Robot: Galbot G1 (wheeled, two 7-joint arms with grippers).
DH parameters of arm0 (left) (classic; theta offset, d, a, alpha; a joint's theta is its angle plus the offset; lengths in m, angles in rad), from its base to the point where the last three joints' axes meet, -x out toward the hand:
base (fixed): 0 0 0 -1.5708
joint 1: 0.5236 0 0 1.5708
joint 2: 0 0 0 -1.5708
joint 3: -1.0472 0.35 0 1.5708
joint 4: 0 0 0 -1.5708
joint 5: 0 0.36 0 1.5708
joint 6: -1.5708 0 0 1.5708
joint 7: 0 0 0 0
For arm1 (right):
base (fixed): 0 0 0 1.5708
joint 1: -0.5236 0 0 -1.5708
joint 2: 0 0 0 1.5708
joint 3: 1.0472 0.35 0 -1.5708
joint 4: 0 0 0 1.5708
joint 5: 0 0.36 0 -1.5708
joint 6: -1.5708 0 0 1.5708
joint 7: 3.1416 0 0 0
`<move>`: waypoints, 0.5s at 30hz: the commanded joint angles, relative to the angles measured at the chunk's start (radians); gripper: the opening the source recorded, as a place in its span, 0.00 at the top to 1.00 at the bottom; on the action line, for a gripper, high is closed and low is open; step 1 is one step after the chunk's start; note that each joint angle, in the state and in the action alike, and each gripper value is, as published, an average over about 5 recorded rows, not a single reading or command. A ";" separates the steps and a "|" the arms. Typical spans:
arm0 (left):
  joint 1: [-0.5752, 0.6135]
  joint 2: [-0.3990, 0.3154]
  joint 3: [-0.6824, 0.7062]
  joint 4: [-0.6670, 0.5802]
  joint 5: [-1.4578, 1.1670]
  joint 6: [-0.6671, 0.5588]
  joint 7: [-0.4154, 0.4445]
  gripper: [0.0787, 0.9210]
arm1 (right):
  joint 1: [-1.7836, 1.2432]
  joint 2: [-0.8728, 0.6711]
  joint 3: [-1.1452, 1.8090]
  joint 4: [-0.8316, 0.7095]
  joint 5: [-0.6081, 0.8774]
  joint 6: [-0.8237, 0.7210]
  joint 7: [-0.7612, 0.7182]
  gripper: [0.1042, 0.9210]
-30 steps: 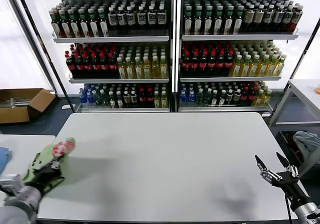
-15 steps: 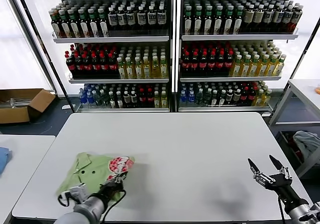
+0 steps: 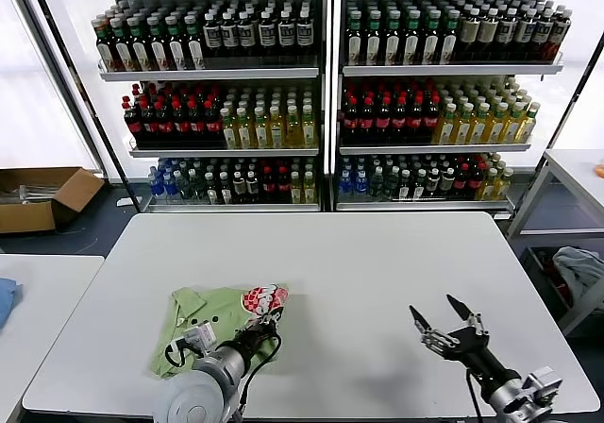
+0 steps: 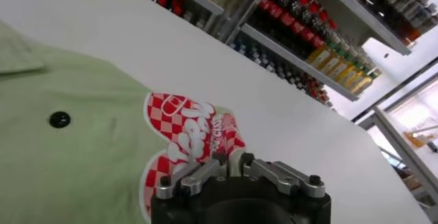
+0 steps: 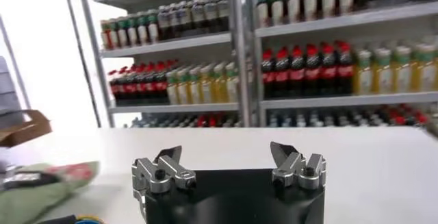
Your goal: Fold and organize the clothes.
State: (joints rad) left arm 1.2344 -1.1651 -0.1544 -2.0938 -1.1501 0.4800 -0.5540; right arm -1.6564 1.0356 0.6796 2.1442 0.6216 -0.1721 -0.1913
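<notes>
A light yellow-green polo shirt (image 3: 209, 312) lies bunched on the white table (image 3: 377, 262) at the front left, its red-and-white checkered logo (image 3: 263, 299) turned up at its right end. My left gripper (image 3: 257, 329) is shut on the shirt's fabric beside the logo. In the left wrist view the shirt (image 4: 75, 157), a dark button (image 4: 59, 118) and the logo (image 4: 195, 133) show, with my left gripper (image 4: 233, 166) pinching a fold of cloth. My right gripper (image 3: 442, 321) is open and empty over the front right of the table. In the right wrist view my right gripper (image 5: 226, 157) is open and the shirt (image 5: 41, 184) lies far off.
Shelves of bottles (image 3: 326, 93) stand behind the table. A second white table (image 3: 38, 281) stands at the left with a blue item at its edge. A cardboard box (image 3: 42, 196) sits on the floor at the far left. Cloth (image 3: 580, 272) lies low at the right.
My left gripper has carried the shirt from the left table's edge rightward onto the main table. My right gripper has moved left and forward, staying open.
</notes>
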 commanded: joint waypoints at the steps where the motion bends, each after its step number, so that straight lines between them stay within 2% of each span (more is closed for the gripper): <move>1: 0.033 0.020 -0.041 -0.136 -0.094 0.011 -0.019 0.79 | 0.158 -0.026 -0.293 0.007 0.051 -0.154 0.117 0.12; 6: 0.087 0.066 -0.224 -0.240 -0.189 0.020 -0.039 0.62 | 0.276 0.012 -0.474 -0.046 0.059 -0.202 0.178 0.12; 10: 0.118 0.107 -0.384 -0.264 -0.233 0.042 -0.038 0.48 | 0.372 0.087 -0.630 -0.115 0.051 -0.222 0.219 0.12; 15: 0.174 0.128 -0.483 -0.284 -0.221 0.051 -0.013 0.31 | 0.465 0.167 -0.763 -0.233 0.040 -0.227 0.238 0.12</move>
State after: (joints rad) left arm 1.3158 -1.0938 -0.3606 -2.2747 -1.2967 0.5090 -0.5774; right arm -1.4083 1.0841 0.2645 2.0689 0.6527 -0.3361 -0.0349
